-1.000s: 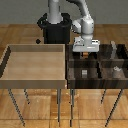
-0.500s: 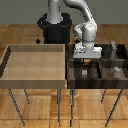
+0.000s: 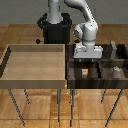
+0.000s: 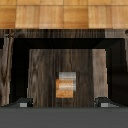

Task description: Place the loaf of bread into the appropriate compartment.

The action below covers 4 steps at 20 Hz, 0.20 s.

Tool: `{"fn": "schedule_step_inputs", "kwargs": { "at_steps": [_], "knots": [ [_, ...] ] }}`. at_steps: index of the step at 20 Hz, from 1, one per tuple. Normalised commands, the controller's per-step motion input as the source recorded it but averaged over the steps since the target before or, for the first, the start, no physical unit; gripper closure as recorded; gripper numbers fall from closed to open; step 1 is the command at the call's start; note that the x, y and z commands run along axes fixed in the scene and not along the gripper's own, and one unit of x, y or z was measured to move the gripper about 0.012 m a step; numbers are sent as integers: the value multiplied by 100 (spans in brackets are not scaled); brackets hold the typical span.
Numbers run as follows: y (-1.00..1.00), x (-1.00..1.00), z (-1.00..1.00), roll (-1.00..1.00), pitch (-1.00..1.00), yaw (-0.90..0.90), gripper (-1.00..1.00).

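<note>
Hovering gripper (image 3: 85,59) over bread (image 4: 66,85); jaws apart.

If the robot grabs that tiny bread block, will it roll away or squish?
Probably not roll: the loaf of bread looks boxy with flat sides, resting on the dark tray floor. It likely feels light, being far smaller than the gripper. Squishiness can't be judged here.

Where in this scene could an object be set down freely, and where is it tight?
The light wooden tray, at the exterior view's left, shows a bare floor within four walls. The dark compartment box beside it is tight: dividers, the loaf of bread, a grey block, and the gripper overhead.
</note>
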Motion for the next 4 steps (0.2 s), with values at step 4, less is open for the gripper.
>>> {"fn": "schedule_step_inputs", "kwargs": {
  "at_steps": [4],
  "knots": [
    [0, 0, 0, 0, 0, 0, -100]
  ]
}}
